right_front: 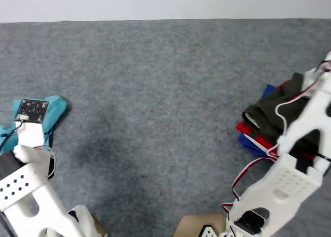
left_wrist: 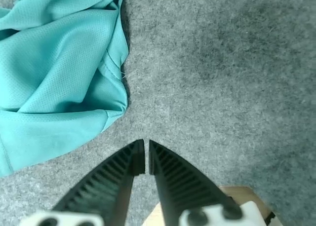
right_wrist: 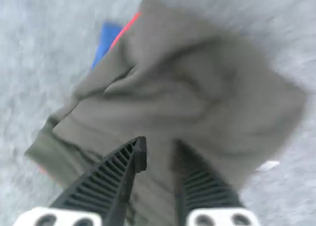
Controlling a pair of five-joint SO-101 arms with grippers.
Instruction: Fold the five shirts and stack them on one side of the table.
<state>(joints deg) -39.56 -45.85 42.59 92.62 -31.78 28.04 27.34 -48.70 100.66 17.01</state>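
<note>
1. At the left edge of the table (right_front: 165, 82), high view: teal shirt (right_front: 56, 110) lies crumpled and unfolded, partly under the left arm. At the right edge, the stack (right_front: 253, 136) has the olive shirt (right_front: 271, 110) on top, with the right arm over it.
2. Left wrist view: left gripper (left_wrist: 146, 157) is clenched to a sliver and empty. It sits over bare felt just beside the hem of the teal shirt (left_wrist: 54, 63). Judgement: next is a pinch on that hem, so part the jaws first, then take one corner rather than a bunched fold.
3. Right wrist view: right gripper (right_wrist: 158, 154) is parted a little and grips nothing, close over the olive shirt (right_wrist: 197, 88); contact unclear. A blue layer (right_wrist: 106, 38) peeks out beneath. Judgement: lift straight up so the top fold is not dragged off.
</note>
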